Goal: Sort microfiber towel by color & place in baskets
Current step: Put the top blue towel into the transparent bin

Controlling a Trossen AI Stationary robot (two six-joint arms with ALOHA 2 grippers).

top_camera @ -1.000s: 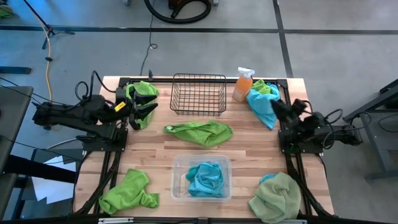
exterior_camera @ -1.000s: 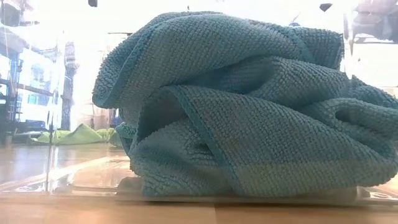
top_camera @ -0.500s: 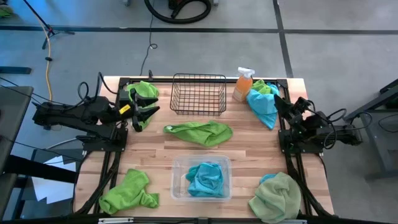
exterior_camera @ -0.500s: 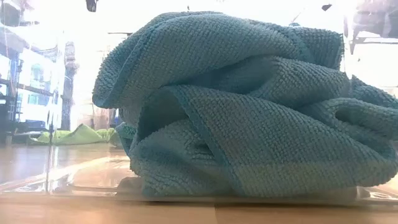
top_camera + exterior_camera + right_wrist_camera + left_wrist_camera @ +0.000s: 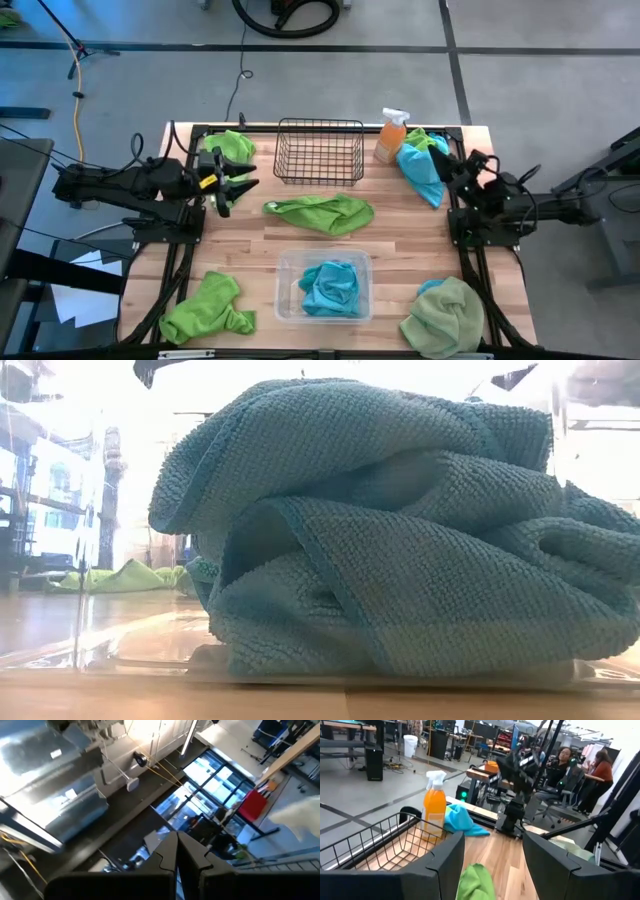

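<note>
With the left gripper [image 5: 238, 181] partly open and empty, the lime towel [image 5: 322, 213] mid-counter is judged next for grasping, while the right gripper [image 5: 452, 168], pinched closed, waits by the blue towel [image 5: 420, 172]

The wooden desk [image 5: 400, 240] carries a black wire basket [image 5: 320, 150] at the far middle and an orange spray bottle [image 5: 391, 136] just to its right. A clear plastic tub [image 5: 290, 262] stands near the front middle. Lime green towels lie at far left [image 5: 232, 143], centre [image 5: 325, 211] and near left [image 5: 207, 308]. A turquoise towel [image 5: 420, 171] lies far right, a sage green towel [image 5: 446, 318] near right.
</note>
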